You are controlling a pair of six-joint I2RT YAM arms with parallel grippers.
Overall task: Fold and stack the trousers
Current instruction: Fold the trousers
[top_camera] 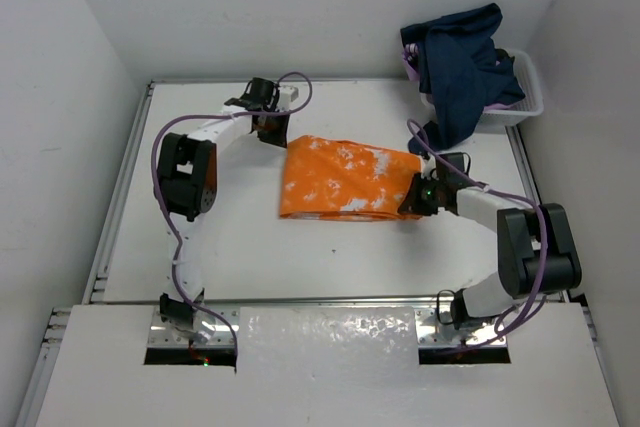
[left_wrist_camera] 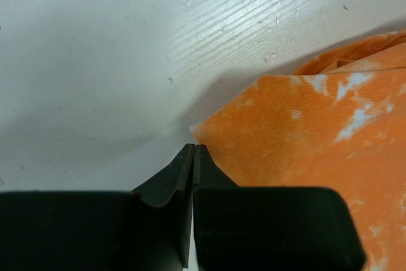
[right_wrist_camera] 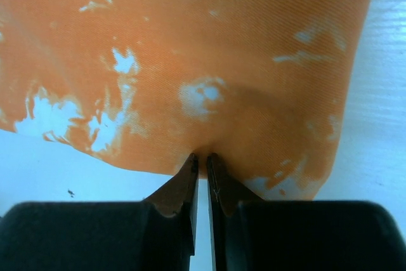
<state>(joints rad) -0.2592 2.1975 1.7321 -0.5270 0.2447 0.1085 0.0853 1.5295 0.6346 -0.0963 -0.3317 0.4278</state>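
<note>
The orange trousers (top_camera: 345, 179) with white splotches lie folded into a rough rectangle in the middle of the table. My left gripper (top_camera: 272, 133) is at their far left corner. In the left wrist view its jaws (left_wrist_camera: 193, 148) are pressed together with no cloth showing between them, and the trousers' corner (left_wrist_camera: 298, 138) lies just beyond the tips. My right gripper (top_camera: 413, 197) is at the trousers' right edge. In the right wrist view its tips (right_wrist_camera: 202, 158) pinch the hem of the trousers (right_wrist_camera: 190, 49), and the cloth puckers there.
A white basket (top_camera: 531, 90) stands at the back right with dark blue clothes (top_camera: 462, 57) piled in it and hanging over its front onto the table. The white walls rise close behind and at both sides.
</note>
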